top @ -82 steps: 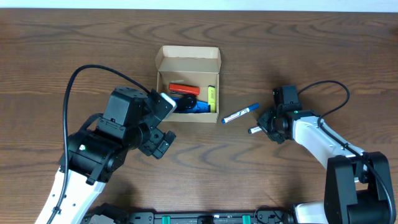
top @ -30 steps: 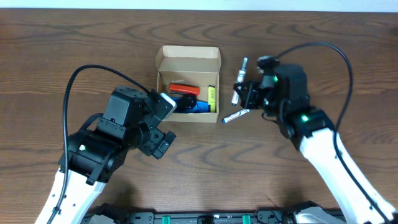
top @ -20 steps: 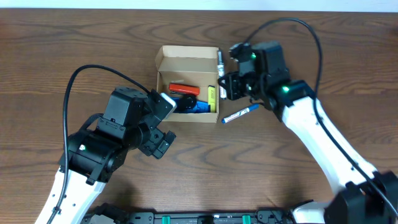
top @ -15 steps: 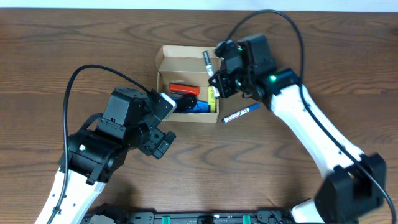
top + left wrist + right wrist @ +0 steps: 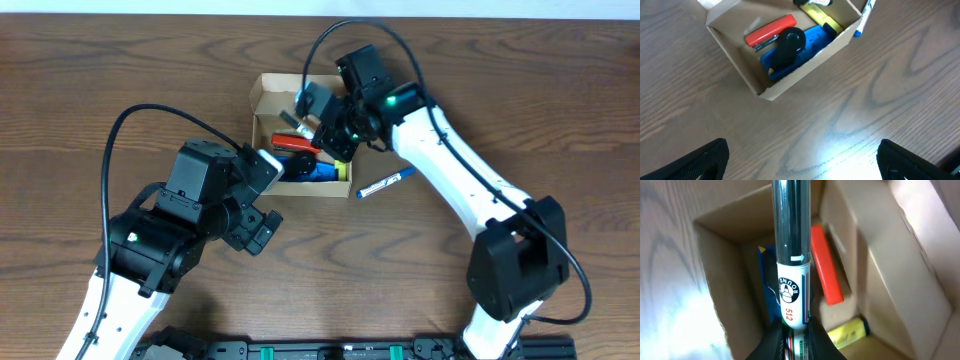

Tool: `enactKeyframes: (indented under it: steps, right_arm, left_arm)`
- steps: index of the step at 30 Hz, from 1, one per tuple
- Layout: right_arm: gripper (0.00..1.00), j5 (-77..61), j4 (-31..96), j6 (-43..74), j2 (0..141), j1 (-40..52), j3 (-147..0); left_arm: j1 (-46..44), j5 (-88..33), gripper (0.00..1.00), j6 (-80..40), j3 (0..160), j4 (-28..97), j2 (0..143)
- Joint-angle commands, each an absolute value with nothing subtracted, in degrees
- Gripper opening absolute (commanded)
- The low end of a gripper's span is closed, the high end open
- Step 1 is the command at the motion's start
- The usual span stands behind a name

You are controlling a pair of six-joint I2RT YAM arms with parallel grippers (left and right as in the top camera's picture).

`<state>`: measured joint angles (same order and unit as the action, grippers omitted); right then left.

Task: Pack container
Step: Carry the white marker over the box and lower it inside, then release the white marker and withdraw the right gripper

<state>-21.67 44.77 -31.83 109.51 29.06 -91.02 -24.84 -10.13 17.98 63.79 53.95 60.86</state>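
Observation:
The container (image 5: 278, 92) is a small open cardboard box with its flap lid folded back; the left wrist view shows its near wall (image 5: 805, 65). In it lie a red item (image 5: 295, 142), a blue item with a black part (image 5: 312, 171) and a yellow highlighter (image 5: 342, 158). My right gripper (image 5: 322, 122) hangs over the box, shut on a white marker with a dark cap (image 5: 791, 275); in its own view the gripper (image 5: 797, 335) clamps the marker's body. My left gripper (image 5: 266, 198) stands open in front of the box, its jaws (image 5: 802, 165) wide with nothing between them.
A blue-capped marker (image 5: 387, 183) lies on the wooden table just right of the box, also visible at the top right of the left wrist view (image 5: 863, 20). The right arm's cable arcs above the box.
The right arm has carried the marker leftward from beside the box's right wall to over its inside. The left arm and the box have not moved.

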Motion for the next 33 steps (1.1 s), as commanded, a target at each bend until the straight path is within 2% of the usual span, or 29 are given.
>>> enactKeyframes:
  steps: [1, 8, 23, 24, 25, 26, 27, 33]
  right_arm:
    - [0.01, -18.31, 43.90, -42.87, 111.13, 30.83, -92.42]
    - [0.01, -15.51, 42.39, -51.24, 115.09, 32.69, -92.42]
    - [0.02, -15.40, 40.29, -53.87, 118.96, 32.71, -92.40]
    - [0.11, -15.40, 40.07, -53.82, 118.96, 32.71, -92.40]
    - [0.27, -15.42, 39.97, -53.82, 118.96, 32.71, -92.40]
    - [0.38, -15.40, 39.83, -53.80, 118.96, 32.71, -92.42]
    - [0.44, -15.42, 39.79, -53.80, 118.93, 32.71, -92.42]
    - [0.46, -15.38, 39.88, -48.73, 118.02, 32.71, -93.03]
  left_arm:
    - [-24.62, -10.31, 0.95, 17.76, 64.86, 54.17, 60.47]
    - [-24.62, -10.31, 0.95, 17.76, 64.86, 54.17, 60.47]
    - [-24.62, -10.28, 0.95, 17.76, 64.86, 54.17, 60.47]
    - [-24.62, -10.28, 0.95, 17.76, 64.86, 54.17, 60.47]
    - [-24.62, -10.31, 0.95, 17.76, 64.86, 54.17, 60.47]
    - [-24.62, -10.31, 0.95, 17.76, 64.86, 54.17, 60.47]
    - [-24.62, -10.31, 0.95, 17.76, 64.86, 54.17, 60.47]
    - [-24.62, -10.31, 0.95, 17.76, 64.86, 54.17, 60.47]
